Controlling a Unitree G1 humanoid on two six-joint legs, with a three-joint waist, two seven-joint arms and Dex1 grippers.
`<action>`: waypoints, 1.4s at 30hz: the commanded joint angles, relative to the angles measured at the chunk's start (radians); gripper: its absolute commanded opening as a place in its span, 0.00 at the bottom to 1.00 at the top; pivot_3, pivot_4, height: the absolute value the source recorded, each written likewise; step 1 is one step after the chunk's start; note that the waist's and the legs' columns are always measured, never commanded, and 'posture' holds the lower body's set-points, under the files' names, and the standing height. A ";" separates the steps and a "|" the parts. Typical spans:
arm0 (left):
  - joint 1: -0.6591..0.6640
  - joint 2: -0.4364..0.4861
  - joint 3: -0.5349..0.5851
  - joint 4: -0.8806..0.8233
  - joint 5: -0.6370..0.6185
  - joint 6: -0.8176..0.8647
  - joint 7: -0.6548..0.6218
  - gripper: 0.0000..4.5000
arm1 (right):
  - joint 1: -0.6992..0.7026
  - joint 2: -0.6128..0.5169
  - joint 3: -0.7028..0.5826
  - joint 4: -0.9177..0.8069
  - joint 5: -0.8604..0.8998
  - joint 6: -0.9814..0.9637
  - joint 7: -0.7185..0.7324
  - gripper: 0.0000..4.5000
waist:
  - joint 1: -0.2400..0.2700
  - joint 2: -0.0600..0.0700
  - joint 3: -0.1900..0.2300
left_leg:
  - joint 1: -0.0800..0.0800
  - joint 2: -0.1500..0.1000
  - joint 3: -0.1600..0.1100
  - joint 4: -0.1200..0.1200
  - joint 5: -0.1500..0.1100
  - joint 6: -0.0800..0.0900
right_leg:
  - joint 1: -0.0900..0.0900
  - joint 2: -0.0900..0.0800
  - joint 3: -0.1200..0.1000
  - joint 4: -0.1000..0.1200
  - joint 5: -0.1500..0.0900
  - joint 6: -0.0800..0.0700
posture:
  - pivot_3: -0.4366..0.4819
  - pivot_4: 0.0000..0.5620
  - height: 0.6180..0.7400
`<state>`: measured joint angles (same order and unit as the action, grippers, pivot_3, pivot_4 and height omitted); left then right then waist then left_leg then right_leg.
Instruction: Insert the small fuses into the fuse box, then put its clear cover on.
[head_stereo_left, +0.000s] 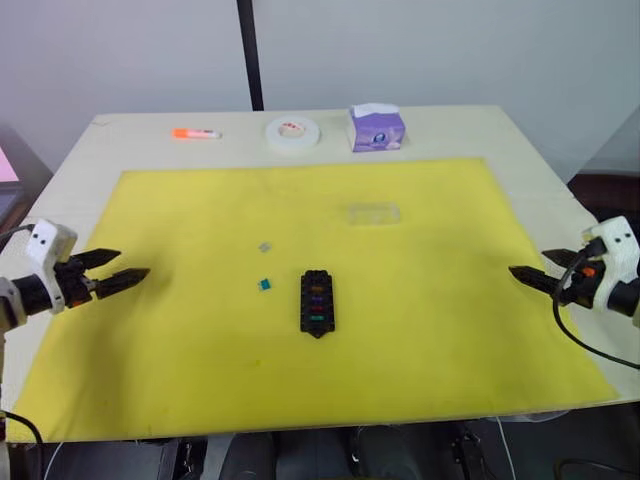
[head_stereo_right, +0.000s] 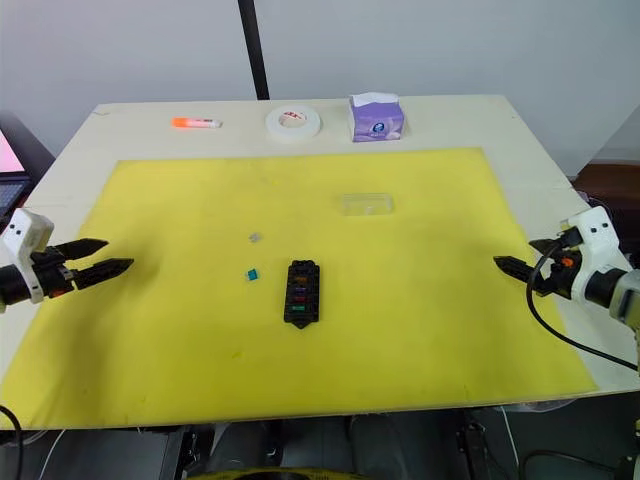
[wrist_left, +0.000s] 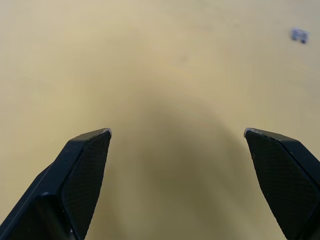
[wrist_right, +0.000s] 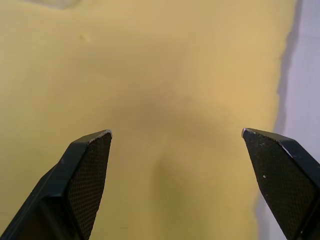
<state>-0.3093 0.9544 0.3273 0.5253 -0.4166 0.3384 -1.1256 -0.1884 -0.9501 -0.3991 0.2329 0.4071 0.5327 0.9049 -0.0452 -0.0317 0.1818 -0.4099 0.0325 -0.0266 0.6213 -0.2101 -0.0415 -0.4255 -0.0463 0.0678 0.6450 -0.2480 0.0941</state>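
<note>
The black fuse box (head_stereo_left: 318, 301) lies mid-mat with its pointed end toward me; several coloured fuses sit in its slots. Two small fuses lie loose to its left: a teal one (head_stereo_left: 265, 285) and a grey one (head_stereo_left: 264, 246), the grey one also in the left wrist view (wrist_left: 299, 35). The clear cover (head_stereo_left: 373, 213) rests flat on the mat beyond the box, to the right. My left gripper (head_stereo_left: 128, 267) hovers open at the mat's left edge, empty. At the mat's right edge my right gripper (head_stereo_left: 532, 277) is open and empty too.
A yellow mat (head_stereo_left: 200, 340) covers most of the pale table (head_stereo_left: 520, 140). Along the far edge stand a white tape roll (head_stereo_left: 293, 133), a purple tissue pack (head_stereo_left: 376, 128) and an orange marker (head_stereo_left: 195, 133). A black pole (head_stereo_left: 249, 55) rises behind the table.
</note>
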 joint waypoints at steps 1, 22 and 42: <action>-0.025 0.015 0.006 0.015 0.012 -0.026 -0.012 1.00 | -0.028 -0.001 -0.032 -0.007 -0.001 -0.033 -0.027 0.99 | 0.001 0.000 0.000 | 0.000 0.000 0.000 0.000 0.000 0.000 | 0.000 0.000 0.000 0.000 0.000 0.000 | 0.48 0.27 1.00; -0.243 -0.145 -0.409 -0.194 0.029 0.181 -0.315 1.00 | -0.410 0.125 0.388 -0.641 0.266 0.517 -0.049 0.99 | 0.002 0.002 0.001 | 0.000 0.000 -0.001 0.000 0.000 0.000 | -0.001 0.001 0.000 0.002 0.000 0.000 | 0.48 0.27 1.00; -0.315 -0.326 -0.554 -0.056 0.141 0.106 -0.403 0.73 | -0.355 0.219 0.471 -0.856 0.370 0.636 -0.193 1.00 | 0.031 0.002 0.001 | -0.011 -0.001 -0.004 0.008 0.000 0.000 | -0.005 0.001 -0.001 0.002 0.000 0.001 | 0.48 0.27 1.00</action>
<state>-0.6372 0.6531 -0.1814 0.4507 -0.2896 0.4423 -1.5176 -0.5410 -0.7258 0.0928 -0.6046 0.7691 1.1797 0.7165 -0.0141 -0.0296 0.1829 -0.4213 0.0317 -0.0301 0.6299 -0.2101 -0.0412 -0.4300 -0.0454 0.0669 0.6467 -0.2483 0.0951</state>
